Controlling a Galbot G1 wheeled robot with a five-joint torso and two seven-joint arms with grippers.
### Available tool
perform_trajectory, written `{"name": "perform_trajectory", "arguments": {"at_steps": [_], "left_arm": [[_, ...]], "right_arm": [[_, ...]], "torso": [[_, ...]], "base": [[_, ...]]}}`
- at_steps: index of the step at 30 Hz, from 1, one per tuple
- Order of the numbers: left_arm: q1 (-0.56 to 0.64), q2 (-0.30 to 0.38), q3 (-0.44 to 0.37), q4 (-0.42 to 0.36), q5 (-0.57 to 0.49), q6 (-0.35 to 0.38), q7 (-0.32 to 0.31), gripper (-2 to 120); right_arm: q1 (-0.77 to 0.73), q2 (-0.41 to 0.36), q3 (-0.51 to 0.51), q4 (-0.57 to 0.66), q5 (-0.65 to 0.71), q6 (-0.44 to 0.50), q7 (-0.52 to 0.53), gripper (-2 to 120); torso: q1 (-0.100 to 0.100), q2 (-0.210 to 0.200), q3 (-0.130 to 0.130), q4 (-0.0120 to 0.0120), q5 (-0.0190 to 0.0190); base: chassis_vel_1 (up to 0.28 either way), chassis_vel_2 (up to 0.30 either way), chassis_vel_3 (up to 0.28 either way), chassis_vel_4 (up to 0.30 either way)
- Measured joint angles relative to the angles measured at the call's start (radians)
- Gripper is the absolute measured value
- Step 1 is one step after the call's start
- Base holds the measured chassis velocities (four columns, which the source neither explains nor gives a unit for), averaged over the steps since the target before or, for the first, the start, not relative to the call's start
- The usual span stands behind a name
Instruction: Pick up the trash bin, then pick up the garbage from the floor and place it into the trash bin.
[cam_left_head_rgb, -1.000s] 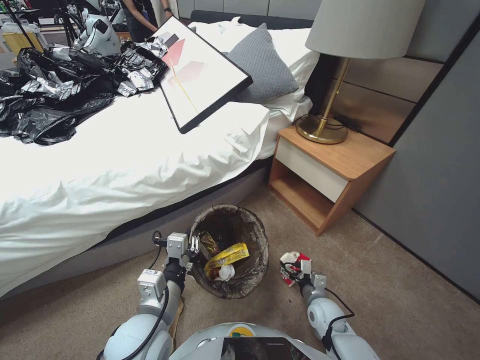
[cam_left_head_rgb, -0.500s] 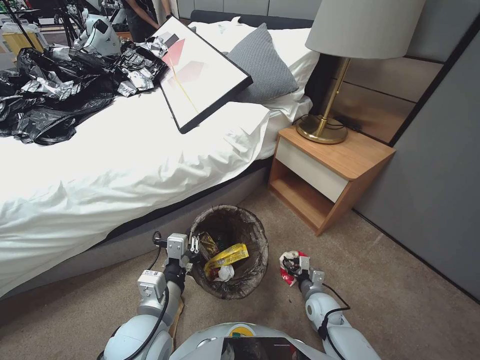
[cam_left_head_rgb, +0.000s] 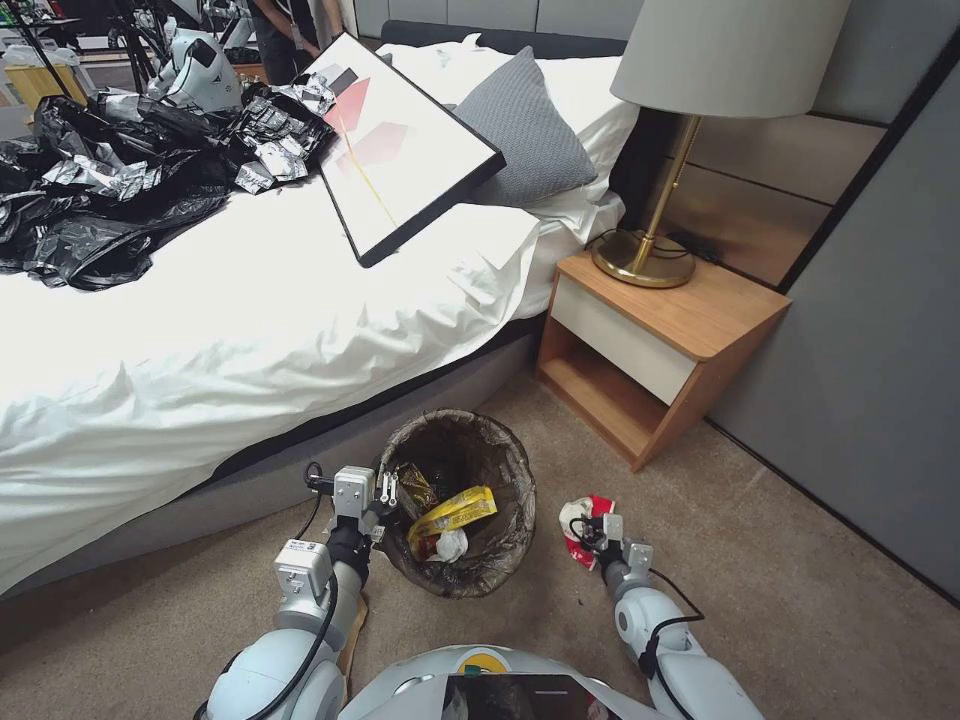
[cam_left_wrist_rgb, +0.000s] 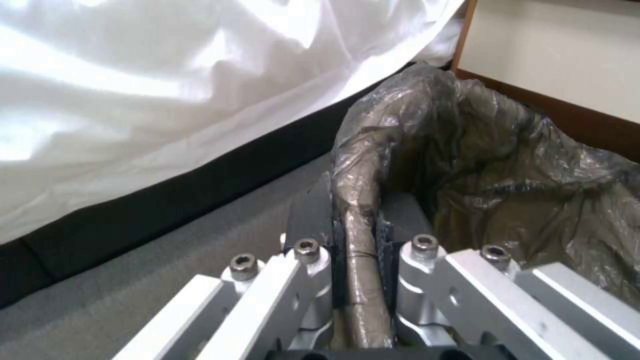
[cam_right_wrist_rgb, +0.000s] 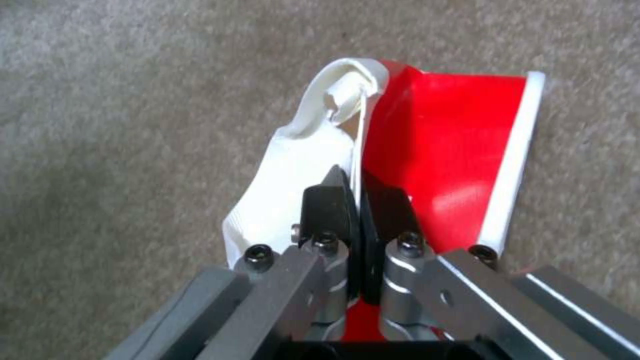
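The trash bin (cam_left_head_rgb: 500, 560), lined with a dark brown bag, stands on the carpet beside the bed. Inside lie a yellow wrapper (cam_left_head_rgb: 455, 512) and other litter. My left gripper (cam_left_head_rgb: 385, 500) is shut on the bin's rim (cam_left_wrist_rgb: 357, 200) at its left side, the lined edge pinched between the fingers. To the bin's right, my right gripper (cam_left_head_rgb: 590, 535) is shut on a red-and-white paper carton (cam_right_wrist_rgb: 440, 150), one piece of the garbage, still resting on the carpet. The carton (cam_left_head_rgb: 580, 515) sticks out beyond the fingertips (cam_right_wrist_rgb: 333, 200).
The bed (cam_left_head_rgb: 250, 330) with white sheets runs along the left, close behind the bin. A wooden nightstand (cam_left_head_rgb: 660, 350) with a brass lamp (cam_left_head_rgb: 645, 255) stands to the right. Grey wall panels (cam_left_head_rgb: 880, 350) close off the right side. Black plastic sheets (cam_left_head_rgb: 110, 180) lie on the bed.
My right gripper has moved down slightly and closed on the carton. The left gripper and the bin have not moved.
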Motion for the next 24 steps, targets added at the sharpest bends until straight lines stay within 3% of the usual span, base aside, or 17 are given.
{"name": "perform_trajectory", "arguments": {"at_steps": [17,20,22,24], "left_arm": [[-0.002,-0.001,-0.001,-0.001,-0.001,0.0,0.0,7],[-0.002,-0.001,-0.002,0.001,-0.002,0.0,0.0,7],[-0.005,-0.001,-0.001,0.005,-0.003,0.001,-0.001,7],[-0.005,-0.002,-0.001,0.006,-0.003,0.002,-0.001,7]], "right_arm": [[-0.006,-0.003,0.012,0.048,-0.017,0.036,0.008,0],[-0.03,-0.006,0.024,0.111,-0.023,0.113,-0.006,0],[-0.053,-0.01,0.042,0.207,-0.036,0.288,-0.084,0],[-0.067,-0.015,0.05,0.277,-0.022,0.329,-0.127,0]], "torso": [[0.0,0.0,0.0,0.0,0.0001],[0.0,0.0,0.0,-0.0002,0.0002],[0.0,0.0,0.0,-0.0001,0.0001],[0.0,0.0,0.0,0.0001,0.0001]], "base": [[0.0,0.0,0.0,0.0],[0.0,0.0,0.0,0.0],[0.0,0.0,0.0,0.0],[0.0,0.0,0.0,0.0]]}}
